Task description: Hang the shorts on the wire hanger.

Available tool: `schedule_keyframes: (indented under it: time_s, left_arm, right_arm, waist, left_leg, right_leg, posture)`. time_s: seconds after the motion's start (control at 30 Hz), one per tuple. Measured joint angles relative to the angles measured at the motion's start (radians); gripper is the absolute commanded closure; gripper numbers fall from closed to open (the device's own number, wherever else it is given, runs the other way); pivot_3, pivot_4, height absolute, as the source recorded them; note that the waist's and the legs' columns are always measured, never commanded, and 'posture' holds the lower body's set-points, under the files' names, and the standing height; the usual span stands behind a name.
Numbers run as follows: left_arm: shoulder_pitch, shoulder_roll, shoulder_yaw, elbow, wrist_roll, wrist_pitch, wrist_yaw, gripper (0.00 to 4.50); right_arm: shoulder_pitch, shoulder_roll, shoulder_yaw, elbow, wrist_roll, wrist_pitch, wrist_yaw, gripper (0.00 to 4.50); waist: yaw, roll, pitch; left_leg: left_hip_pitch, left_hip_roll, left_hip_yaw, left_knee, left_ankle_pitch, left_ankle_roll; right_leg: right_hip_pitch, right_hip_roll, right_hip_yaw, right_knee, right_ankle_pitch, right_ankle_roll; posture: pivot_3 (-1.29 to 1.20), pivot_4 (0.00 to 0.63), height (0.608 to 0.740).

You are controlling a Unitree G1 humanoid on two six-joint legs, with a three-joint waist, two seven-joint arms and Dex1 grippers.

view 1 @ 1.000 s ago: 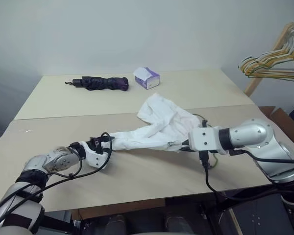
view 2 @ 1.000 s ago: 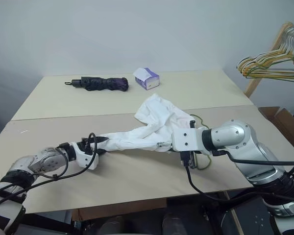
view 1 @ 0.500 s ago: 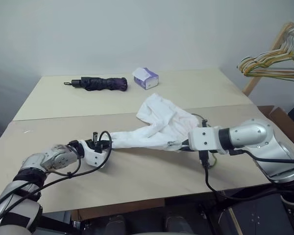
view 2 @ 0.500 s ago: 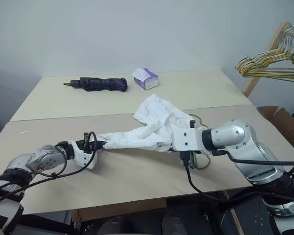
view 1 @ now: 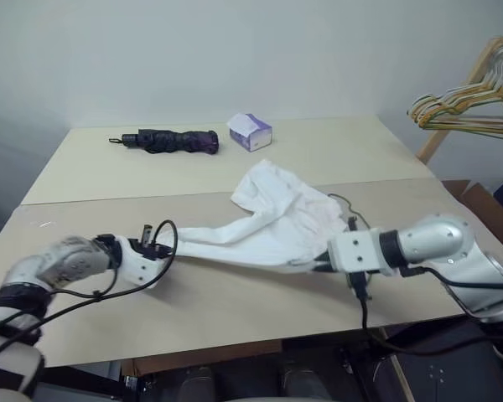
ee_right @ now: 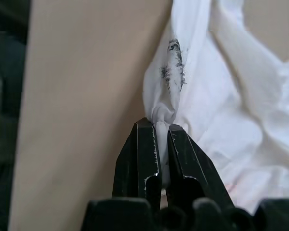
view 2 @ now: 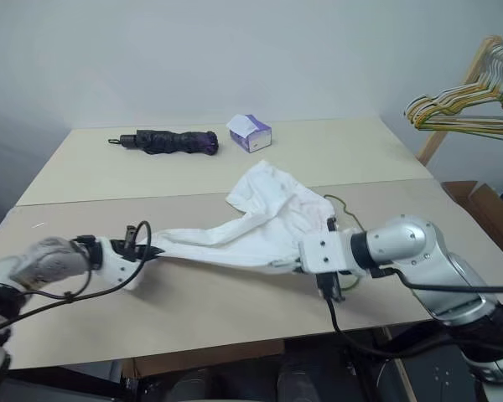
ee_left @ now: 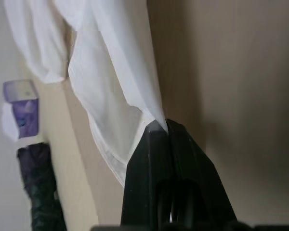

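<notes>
I see the shorts (view 1: 268, 222) stretched over the table (view 1: 235, 301). Left gripper (ee_left: 160, 126) and right gripper (ee_right: 163, 126) each pinch 1 edge; wire hanger (view 2: 345, 219) apparently lies beneath.

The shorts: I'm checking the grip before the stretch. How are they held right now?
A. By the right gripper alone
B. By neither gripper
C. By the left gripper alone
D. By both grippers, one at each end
D: the left gripper pinches one end of the shorts and the right gripper clamps a bunched edge at the other.
</notes>
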Motion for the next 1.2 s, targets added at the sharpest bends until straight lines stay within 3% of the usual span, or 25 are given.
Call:
schedule_keyframes:
  time_s: [0.2, 0.43, 0.53, 0.63, 0.77, 0.87, 0.93, 1.1, 1.2]
  left_arm:
    - [0.179, 0.201, 0.011, -0.346, -0.383, 0.172, -0.343, 4.49]
    - [0.507, 0.454, 0.161, -0.709, -0.679, 0.376, -0.462, 4.49]
    - [0.572, 0.463, 0.227, -0.775, -0.741, 0.438, -0.475, 4.49]
    - [0.525, 0.373, 0.257, -0.778, -0.737, 0.517, -0.477, 4.49]
    - [0.227, 0.153, 0.234, -0.626, -0.67, 0.619, -0.467, 4.49]
    - [-0.147, -0.076, 0.202, -0.314, -0.474, 0.663, -0.338, 4.49]
    - [-0.35, -0.155, 0.171, -0.099, -0.311, 0.633, -0.187, 4.49]
    - [-0.878, -0.314, 0.066, 0.435, 0.076, 0.636, 0.445, 4.49]
    - [-1.073, -0.353, 0.034, 0.582, 0.197, 0.645, 0.749, 4.49]
  right_arm:
    - [0.054, -0.066, 0.006, 0.034, -0.053, -0.176, 0.016, 4.5]
    - [0.102, -0.086, 0.01, 0.084, -0.064, -0.337, 0.044, 4.5]
    - [0.103, -0.112, 0.009, 0.111, -0.041, -0.379, 0.086, 4.5]
    - [0.026, -0.102, 0.013, 0.183, -0.029, -0.382, 0.122, 4.5]
    - [-0.201, -0.008, 0.038, 0.388, -0.07, -0.39, 0.15, 4.5]
    - [-0.481, 0.127, 0.089, 0.682, -0.168, -0.44, 0.115, 4.5]
    - [-0.644, 0.201, 0.113, 0.866, -0.266, -0.503, 0.007, 4.5]
    - [-1.05, 0.396, 0.2, 1.392, -0.583, -0.552, -0.644, 4.5]
    - [-1.184, 0.469, 0.207, 1.561, -0.655, -0.554, -1.012, 4.5]
  waist:
    - [-0.003, 0.001, 0.001]
    - [-0.007, 0.002, 0.003]
    - [0.003, 0.002, 0.005]
    - [0.005, 0.003, 0.004]
    - [0.007, 0.003, 0.003]
    - [0.007, 0.002, 0.003]
    - [0.001, 0.001, 0.003]
    - [-0.005, 0.0, 0.003]
    - [0.004, 0.0, 0.003]
  left_leg:
    - [0.003, 0.005, 0.005, 0.0, 0.0, 0.0]
    - [0.007, 0.008, 0.006, 0.0, 0.001, 0.002]
    - [0.016, 0.008, 0.007, 0.0, -0.001, -0.002]
    - [0.019, 0.007, 0.008, 0.0, -0.003, -0.005]
    - [0.018, 0.006, 0.008, 0.001, 0.001, 0.002]
    - [0.017, 0.005, 0.005, 0.002, 0.002, 0.003]
    - [0.014, 0.003, 0.003, 0.001, 0.002, 0.003]
    - [-0.015, -0.001, 0.002, 0.0, 0.002, 0.003]
    - [-0.026, -0.002, 0.003, -0.003, 0.002, 0.003]
  right_leg:
    - [0.001, 0.002, 0.0, 0.001, -0.004, 0.004]
    - [0.005, 0.002, 0.001, 0.0, -0.005, 0.005]
    - [0.009, 0.002, 0.0, -0.001, -0.01, -0.002]
    - [0.011, 0.002, 0.0, -0.001, -0.01, -0.002]
    - [0.012, 0.003, 0.0, -0.001, -0.009, 0.0]
    - [0.017, 0.004, 0.0, -0.002, -0.003, 0.009]
    - [0.015, 0.004, 0.0, -0.002, 0.001, 0.002]
    - [-0.018, 0.0, 0.004, 0.004, 0.003, 0.003]
    - [-0.032, 0.0, 0.004, 0.014, 0.002, 0.003]
  posture:
    - [-0.08, 0.017, 0.74]
    - [-0.06, 0.025, 0.74]
    - [-0.06, 0.017, 0.74]
    - [-0.05, 0.003, 0.74]
    - [-0.05, 0.0, 0.74]
    - [-0.04, 0.0, 0.74]
    - [-0.04, 0.0, 0.74]
    - [-0.01, 0.0, 0.74]
    - [-0.01, 0.0, 0.74]
